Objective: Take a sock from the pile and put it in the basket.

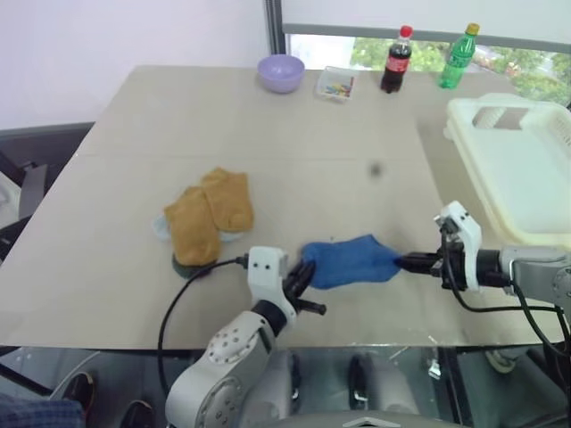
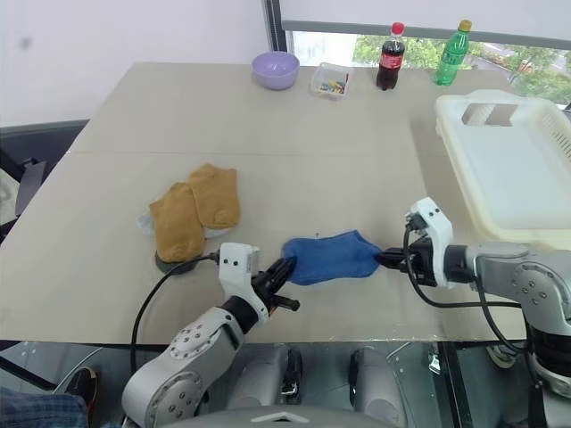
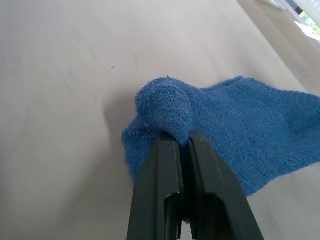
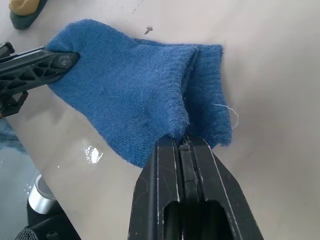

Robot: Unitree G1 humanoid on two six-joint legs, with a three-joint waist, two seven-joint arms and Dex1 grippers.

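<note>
We hold the blue sock [image 1: 350,261] stretched between both grippers, left gripper [image 1: 303,278] clamped on its toe, right gripper [image 1: 406,262] clamped on its cuff. The basket [image 1: 464,134] lies beyond our right arm, the nearer.

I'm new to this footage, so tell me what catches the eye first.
A blue sock is stretched between both claws near the table's front edge: the left claw is shut on one end and the right claw on the other. To the left lie two yellow socks side by side. A big white basket sits at the table's right edge.
</note>
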